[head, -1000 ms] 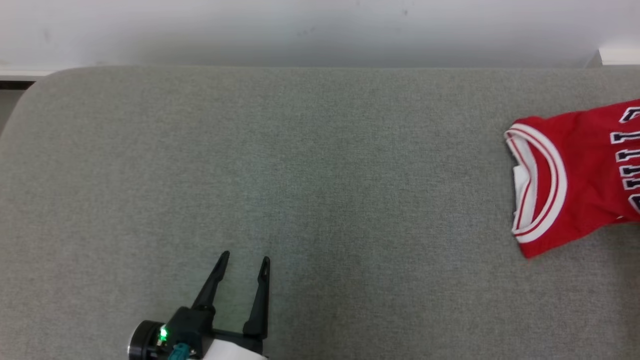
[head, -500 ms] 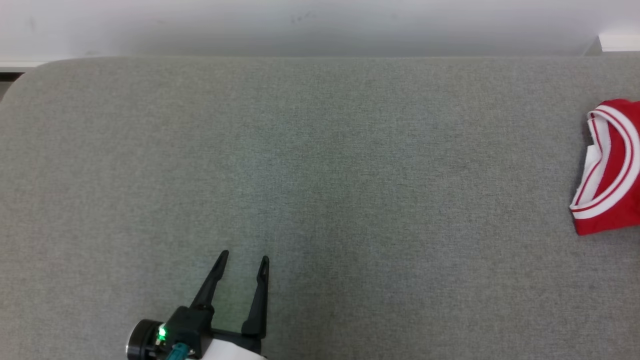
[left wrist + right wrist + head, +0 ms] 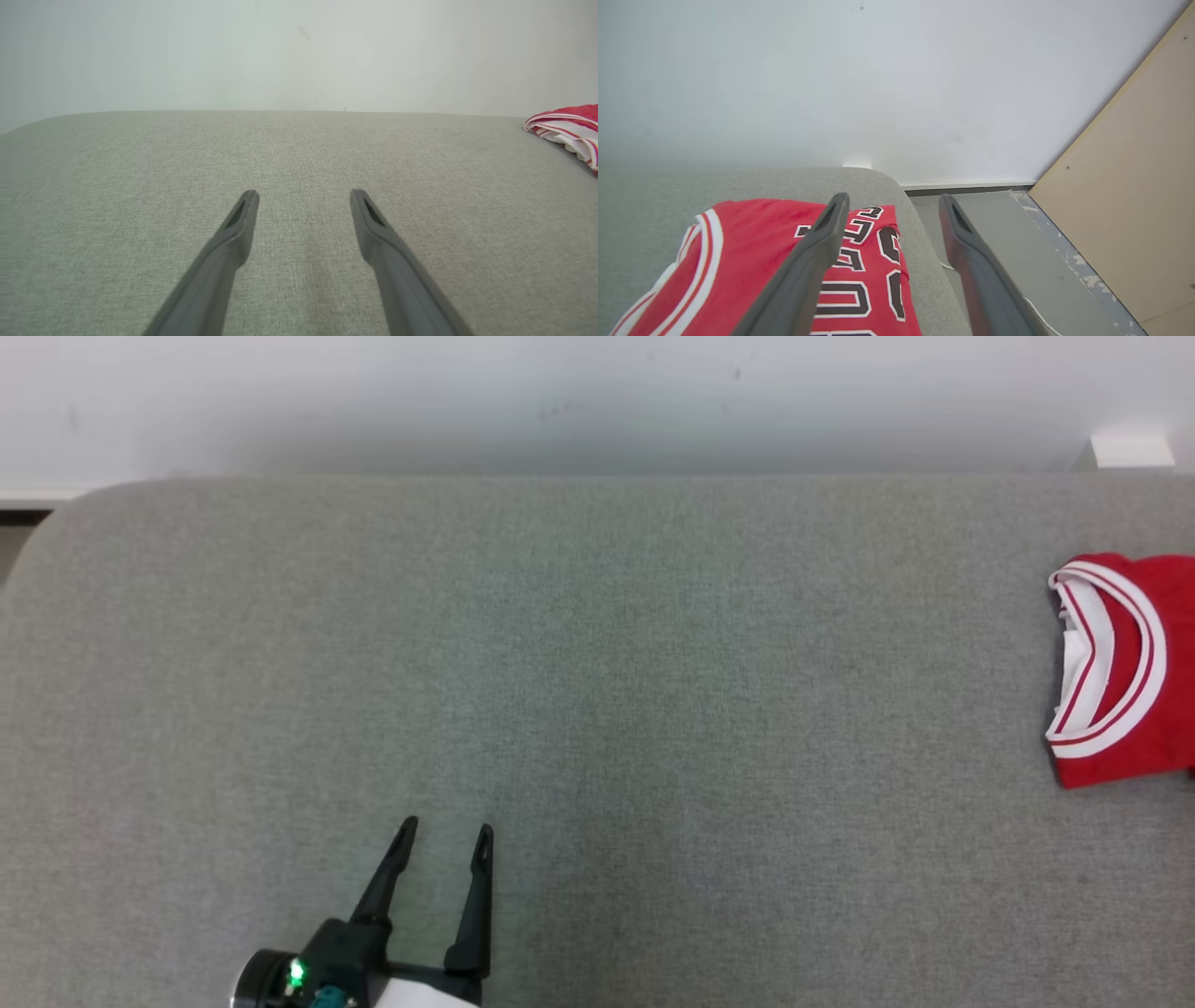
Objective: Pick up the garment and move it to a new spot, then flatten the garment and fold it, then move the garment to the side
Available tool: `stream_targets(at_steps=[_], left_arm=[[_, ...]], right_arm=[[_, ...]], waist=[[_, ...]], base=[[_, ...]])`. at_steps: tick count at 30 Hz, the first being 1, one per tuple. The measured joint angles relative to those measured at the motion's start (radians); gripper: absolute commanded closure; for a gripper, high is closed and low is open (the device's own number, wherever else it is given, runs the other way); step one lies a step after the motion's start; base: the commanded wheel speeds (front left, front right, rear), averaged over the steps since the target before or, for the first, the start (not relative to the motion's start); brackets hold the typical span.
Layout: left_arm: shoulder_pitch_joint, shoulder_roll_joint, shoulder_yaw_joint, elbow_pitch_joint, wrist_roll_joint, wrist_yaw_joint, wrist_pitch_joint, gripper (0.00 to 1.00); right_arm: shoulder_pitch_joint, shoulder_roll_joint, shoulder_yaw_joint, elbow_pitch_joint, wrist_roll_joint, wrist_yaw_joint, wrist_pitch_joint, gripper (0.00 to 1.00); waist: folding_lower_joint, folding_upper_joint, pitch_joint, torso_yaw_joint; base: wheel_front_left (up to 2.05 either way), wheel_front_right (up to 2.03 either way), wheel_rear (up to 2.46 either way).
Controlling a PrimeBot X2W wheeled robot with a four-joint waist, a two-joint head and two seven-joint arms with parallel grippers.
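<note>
Folded red jersey (image 3: 1120,672), white-striped collar, lies at grey fabric bench's (image 3: 597,709) right end. Right jaws hover above, wide, empty; left jaws wide too.

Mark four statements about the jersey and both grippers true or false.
1. The red jersey lies at the right end of the grey padded surface. True.
2. The left gripper grips the jersey. False: it is open and empty, well away from it.
3. The right gripper is open, with nothing between its fingers. True.
4. The jersey's collar trim is blue. False: it is white with red stripes.
</note>
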Motion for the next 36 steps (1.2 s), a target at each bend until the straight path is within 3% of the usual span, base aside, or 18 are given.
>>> stream_targets(at_steps=[7,11,20,29,36], left_arm=[[0.041,0.000,0.019,-0.019,-0.010,0.013,0.000,0.00],[0.076,0.000,0.033,-0.019,-0.014,0.025,0.000,0.00],[0.129,0.000,0.050,0.006,-0.016,0.052,0.000,0.00],[0.144,0.000,0.037,0.034,-0.042,-0.007,0.000,0.00],[0.144,0.000,0.044,0.041,-0.045,-0.010,0.000,0.00]], right_arm=[[0.222,0.122,-0.021,-0.246,-0.016,0.000,-0.152,0.00],[0.373,0.229,-0.008,-0.358,-0.047,0.000,-0.247,0.00],[0.640,0.437,0.081,-0.446,-0.071,0.000,-0.391,0.00],[0.708,0.490,0.129,-0.436,-0.074,0.001,-0.415,0.00],[0.712,0.503,0.146,-0.421,-0.071,0.001,-0.415,0.00]], waist=[[0.0000,0.0000,-0.076,-0.004],[-0.0001,0.0000,-0.127,-0.006],[-0.0001,0.0000,-0.226,-0.004],[-0.0001,0.0000,-0.258,-0.015],[-0.0001,0.0000,-0.265,-0.012]], base=[[0.00,0.00,0.00],[0.00,0.00,0.00],[0.00,0.00,0.00],[0.00,0.00,0.00],[0.00,0.00,0.00]])
